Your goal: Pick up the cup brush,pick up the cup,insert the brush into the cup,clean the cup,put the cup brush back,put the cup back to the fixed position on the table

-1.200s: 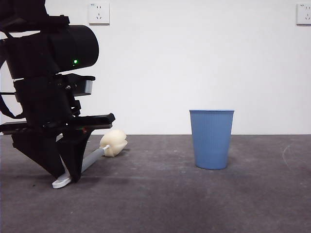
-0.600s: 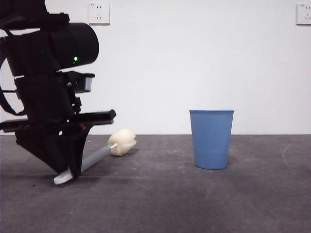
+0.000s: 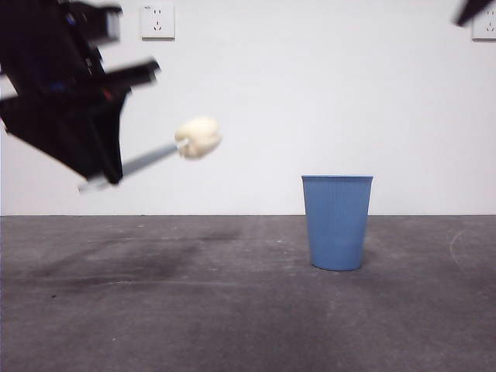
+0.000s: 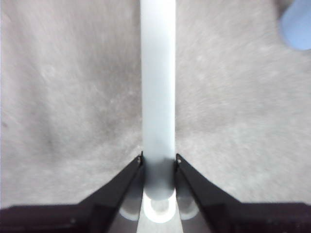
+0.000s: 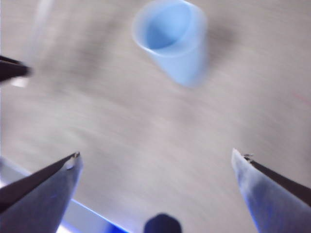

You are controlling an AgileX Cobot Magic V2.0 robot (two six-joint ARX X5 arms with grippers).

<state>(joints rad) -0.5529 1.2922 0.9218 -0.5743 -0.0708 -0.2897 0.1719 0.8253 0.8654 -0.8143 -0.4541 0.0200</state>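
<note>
Two grippers over a dark table (image 3: 232, 310), one holding the brush.
Left gripper (image 4: 158, 162), high at the left, is clamped on the brush (image 3: 159, 155) handle, sponge head tilted up toward the right, clear of the table. Cup (image 3: 337, 222) stands upright, right of centre. Right gripper (image 5: 155, 165) hangs spread wide and empty, high to the right of the cup.

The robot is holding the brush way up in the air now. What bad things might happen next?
The left gripper pinches the cup brush only near its handle end, so the long brush might swing or slip. The cup stands free on the table, so the open right gripper, high to the right of it, may knock it over while grabbing. The sponge head looks wide, so it might bump the rim and miss.
</note>
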